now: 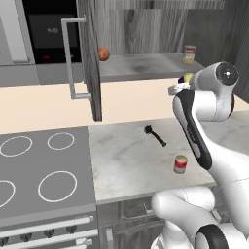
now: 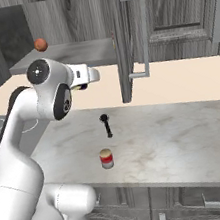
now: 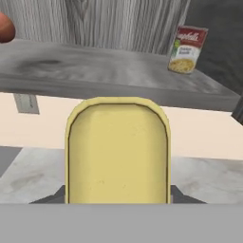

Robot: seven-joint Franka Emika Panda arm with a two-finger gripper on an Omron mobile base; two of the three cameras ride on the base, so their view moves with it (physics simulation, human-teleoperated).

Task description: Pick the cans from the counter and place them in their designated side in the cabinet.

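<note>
My gripper [image 3: 118,199] is shut on a yellow-topped can [image 3: 117,152], whose pale yellow face stands large between the fingers in the hand view. In the left base view this can [image 1: 187,78] hangs in front of the open cabinet, just below the right end of its grey shelf [image 1: 146,65]. The gripper [image 2: 83,85] juts left from the arm's wrist, above the counter. A red can with a cream band and gold lid [image 1: 181,164] [image 2: 106,158] stands upright on the marbled counter [image 1: 131,160] near its front edge.
A labelled soup can [image 1: 189,54] [image 3: 187,49] stands at the shelf's right end and an orange ball [image 1: 103,53] [image 2: 41,44] at its left. The cabinet door [image 1: 90,58] hangs open with its bar handle [image 1: 68,58]. A black utensil [image 1: 155,135] lies mid-counter. The stovetop [image 1: 44,165] is left.
</note>
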